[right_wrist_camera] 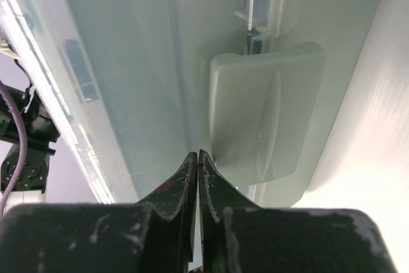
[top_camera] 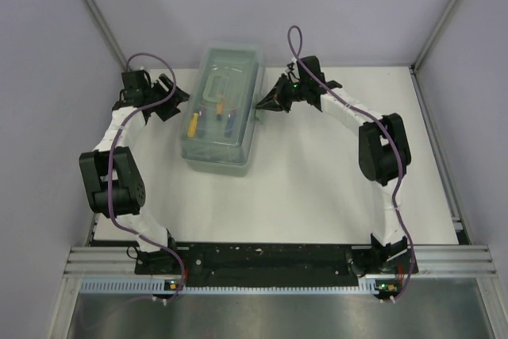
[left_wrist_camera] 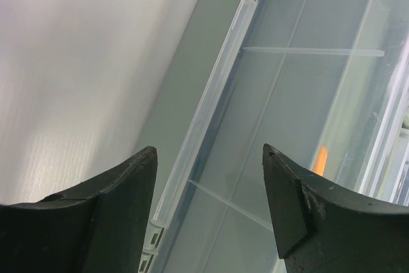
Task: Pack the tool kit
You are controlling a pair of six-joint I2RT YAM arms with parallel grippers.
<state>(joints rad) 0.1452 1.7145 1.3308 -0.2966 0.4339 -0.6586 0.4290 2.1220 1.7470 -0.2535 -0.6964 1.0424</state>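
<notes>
Though its lid (top_camera: 232,67) is down, the toolbox (top_camera: 218,161) shows small tools (top_camera: 208,121) inside.

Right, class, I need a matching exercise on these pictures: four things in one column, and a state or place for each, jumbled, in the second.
Things:
1. left pincer
2. right pincer
3. toolbox lid
4. yellow tool

States and places:
A. fingers pressed together
B. see-through
C. fingers spread apart
D. under the lid

Pairs: 1-C, 2-A, 3-B, 4-D
</notes>
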